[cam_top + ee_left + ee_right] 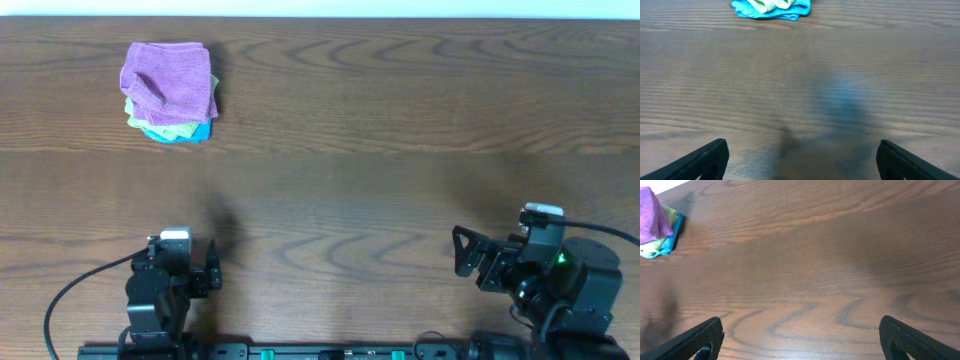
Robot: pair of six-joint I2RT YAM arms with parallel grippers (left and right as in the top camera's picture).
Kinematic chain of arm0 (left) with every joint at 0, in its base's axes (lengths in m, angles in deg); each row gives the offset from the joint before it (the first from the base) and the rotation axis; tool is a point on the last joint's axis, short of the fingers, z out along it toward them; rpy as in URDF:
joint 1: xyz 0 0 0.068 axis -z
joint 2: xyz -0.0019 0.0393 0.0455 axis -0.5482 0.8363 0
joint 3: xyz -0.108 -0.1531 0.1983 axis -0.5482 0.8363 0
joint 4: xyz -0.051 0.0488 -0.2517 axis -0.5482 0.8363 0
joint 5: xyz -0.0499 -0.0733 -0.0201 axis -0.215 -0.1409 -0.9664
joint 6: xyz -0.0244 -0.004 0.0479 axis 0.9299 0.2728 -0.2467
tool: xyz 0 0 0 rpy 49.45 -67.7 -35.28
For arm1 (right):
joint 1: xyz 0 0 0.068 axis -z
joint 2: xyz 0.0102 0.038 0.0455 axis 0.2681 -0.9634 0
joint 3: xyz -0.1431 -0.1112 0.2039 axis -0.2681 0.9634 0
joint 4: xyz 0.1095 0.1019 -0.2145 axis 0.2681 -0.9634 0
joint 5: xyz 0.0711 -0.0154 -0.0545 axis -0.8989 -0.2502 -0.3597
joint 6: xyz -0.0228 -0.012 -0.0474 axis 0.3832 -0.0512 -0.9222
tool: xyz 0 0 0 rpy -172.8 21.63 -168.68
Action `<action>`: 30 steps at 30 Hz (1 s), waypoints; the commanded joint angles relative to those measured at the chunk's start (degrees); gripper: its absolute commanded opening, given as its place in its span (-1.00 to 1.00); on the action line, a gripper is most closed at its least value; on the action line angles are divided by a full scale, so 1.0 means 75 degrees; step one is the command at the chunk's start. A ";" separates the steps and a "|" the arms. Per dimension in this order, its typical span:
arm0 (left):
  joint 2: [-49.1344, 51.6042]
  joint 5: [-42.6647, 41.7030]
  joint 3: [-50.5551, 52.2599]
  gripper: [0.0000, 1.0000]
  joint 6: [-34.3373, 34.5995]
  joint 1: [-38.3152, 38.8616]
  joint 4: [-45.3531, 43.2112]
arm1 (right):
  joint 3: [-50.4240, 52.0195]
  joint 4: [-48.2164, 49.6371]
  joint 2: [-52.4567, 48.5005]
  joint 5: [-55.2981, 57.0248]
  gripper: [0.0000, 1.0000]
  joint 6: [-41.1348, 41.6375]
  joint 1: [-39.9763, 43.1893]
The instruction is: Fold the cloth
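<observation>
A stack of folded cloths sits at the far left of the table: a purple cloth (168, 80) on top, a yellow-green one (172, 130) under it and a blue one (198, 134) at the bottom. The blue and green cloths show at the top of the left wrist view (771, 8). The stack shows at the top left of the right wrist view (656, 226). My left gripper (212, 270) is open and empty near the front edge, well short of the stack. My right gripper (462, 254) is open and empty at the front right.
The brown wooden table (380, 170) fills the view. The arm bases and a black cable (70, 295) lie along the front edge.
</observation>
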 commanded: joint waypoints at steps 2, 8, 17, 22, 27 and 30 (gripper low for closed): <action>-0.0073 0.0329 0.0052 0.90 0.0125 0.0029 0.0006 | 0.0000 -0.0009 0.0026 0.0003 0.99 0.0102 0.0041; -0.0070 0.0364 0.0052 0.91 0.0143 0.0032 0.0090 | 0.0000 -0.0009 0.0026 0.0003 0.99 0.0102 0.0041; -0.0070 0.0364 0.0052 0.90 0.0143 0.0032 0.0090 | 0.0000 -0.0009 0.0026 0.0003 0.98 0.0102 0.0041; -0.0070 0.0364 0.0052 0.90 0.0146 0.0032 0.0090 | 0.0000 -0.0009 0.0026 0.0003 0.99 0.0102 0.0041; -0.0070 0.0364 0.0052 0.90 0.0143 0.0032 0.0090 | 0.0000 -0.0009 0.0026 0.0009 0.99 0.0099 0.0041; -0.0070 0.0364 0.0052 0.90 0.0143 0.0032 0.0090 | 0.0000 -0.0020 0.0067 0.0463 0.98 0.0093 0.0041</action>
